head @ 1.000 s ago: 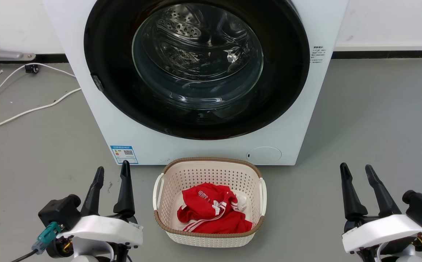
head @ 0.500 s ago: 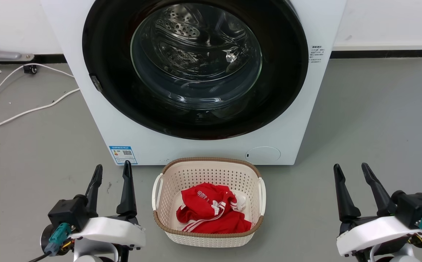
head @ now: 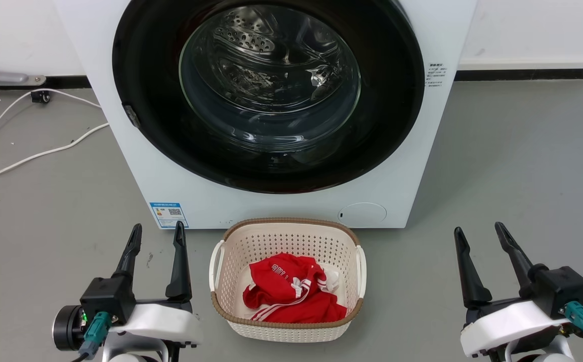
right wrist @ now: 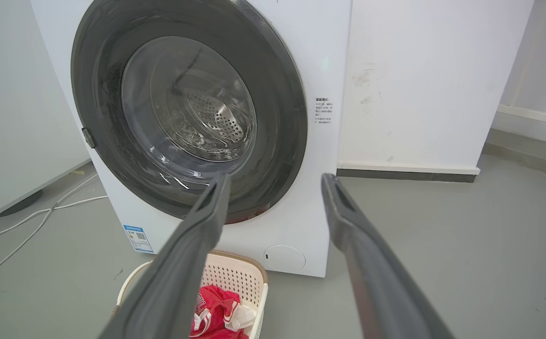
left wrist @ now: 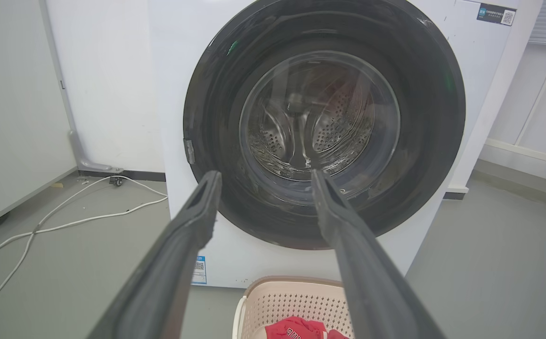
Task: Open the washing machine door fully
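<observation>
The washing machine door (head: 397, 100) sits closed at 12 o'clock. The left gripper (head: 158, 227) at 7 o'clock and the right gripper (head: 478, 229) at 5 o'clock are both spread wide and empty.

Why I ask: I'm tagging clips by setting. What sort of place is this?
Likely a laundry area: a white washer with the washing machine door shut, a basket holding red clothing, and bare grey floor.

Black door (head: 269, 85), white machine (head: 195, 201), cream perforated basket (head: 291, 240) w/ red white-striped garment (head: 291, 294).
</observation>
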`<state>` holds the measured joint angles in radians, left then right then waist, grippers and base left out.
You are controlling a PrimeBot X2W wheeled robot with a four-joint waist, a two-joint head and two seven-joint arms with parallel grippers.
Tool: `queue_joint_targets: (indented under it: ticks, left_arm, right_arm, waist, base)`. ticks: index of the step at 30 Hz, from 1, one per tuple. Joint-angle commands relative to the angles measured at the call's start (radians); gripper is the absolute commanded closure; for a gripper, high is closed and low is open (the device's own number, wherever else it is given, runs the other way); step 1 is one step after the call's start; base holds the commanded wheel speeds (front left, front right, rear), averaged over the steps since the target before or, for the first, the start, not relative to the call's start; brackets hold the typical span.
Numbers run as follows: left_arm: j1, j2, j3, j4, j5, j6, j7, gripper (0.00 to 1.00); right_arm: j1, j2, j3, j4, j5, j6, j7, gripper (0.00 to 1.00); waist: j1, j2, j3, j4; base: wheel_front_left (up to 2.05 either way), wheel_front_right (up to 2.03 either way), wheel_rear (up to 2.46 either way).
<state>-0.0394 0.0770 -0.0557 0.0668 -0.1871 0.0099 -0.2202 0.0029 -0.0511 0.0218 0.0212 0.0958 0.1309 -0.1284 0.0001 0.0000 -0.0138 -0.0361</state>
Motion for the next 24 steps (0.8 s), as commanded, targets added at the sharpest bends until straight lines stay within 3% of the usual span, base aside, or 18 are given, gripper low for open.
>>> queue_joint_targets:
  ticks: [1, 24]
  left_arm:
    - [0.011, 0.002, -0.002, -0.010, 0.024, 0.007, -0.008, 0.00]
    - [0.029, -0.010, 0.004, -0.017, 0.142, 0.024, -0.048, 0.00]
  right_arm:
    - [0.008, 0.001, 0.002, -0.011, -0.019, 0.000, -0.009, 0.00]
    - [0.015, 0.002, 0.011, -0.010, -0.105, 0.000, -0.042, 0.00]
  waist:
    - [-0.0001, 0.0000, 0.000, -0.001]
    - [-0.0001, 0.0000, -0.002, -0.006]
  base:
    - [0.00, 0.00, 0.00]
    - [0.00, 0.00, 0.00]
